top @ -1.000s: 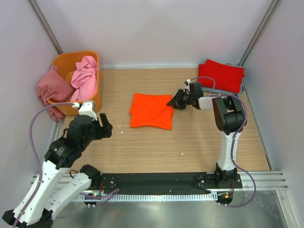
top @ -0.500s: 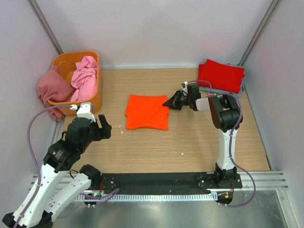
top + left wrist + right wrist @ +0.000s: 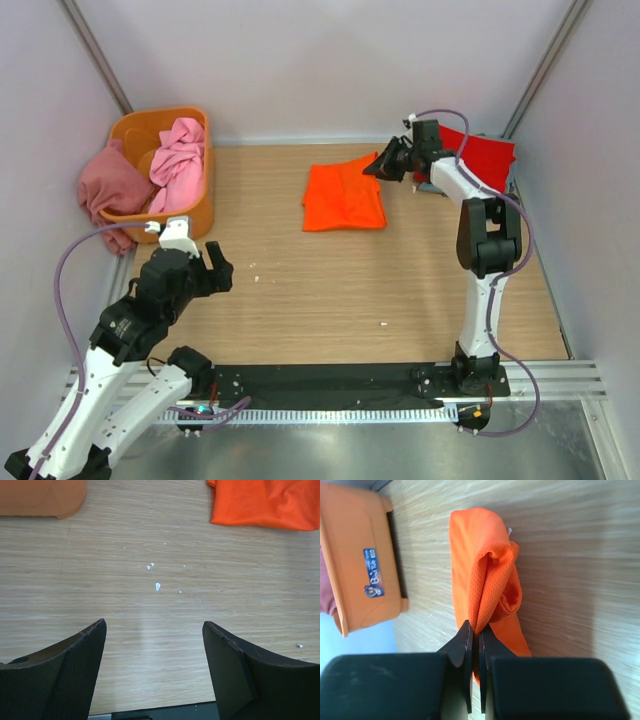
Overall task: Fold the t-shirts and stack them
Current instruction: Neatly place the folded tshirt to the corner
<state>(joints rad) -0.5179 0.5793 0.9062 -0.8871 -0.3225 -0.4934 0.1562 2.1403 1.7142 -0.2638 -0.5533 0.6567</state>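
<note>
Wooden tabletop (image 3: 330,300) between pale walls: you are pinching a raised edge of the folded bright orange t-shirt (image 3: 343,197) in the right gripper (image 3: 475,630), its jaws clamped on the mesh. This is probably so the shirt can be drawn toward the red t-shirt (image 3: 478,155) in the far right corner for stacking. Your left gripper (image 3: 154,647) is hovering spread and empty over bare wood, apart from the shirt.

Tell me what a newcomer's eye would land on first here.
First, the folded bright orange t-shirt at the far middle of the table, one edge pinched in the shut right tool. Then the red t-shirt folded in the far right corner. At far left sits the orange tub, with a light pink t-shirt spilling out and a dusty rose t-shirt draped over its left side.
</note>
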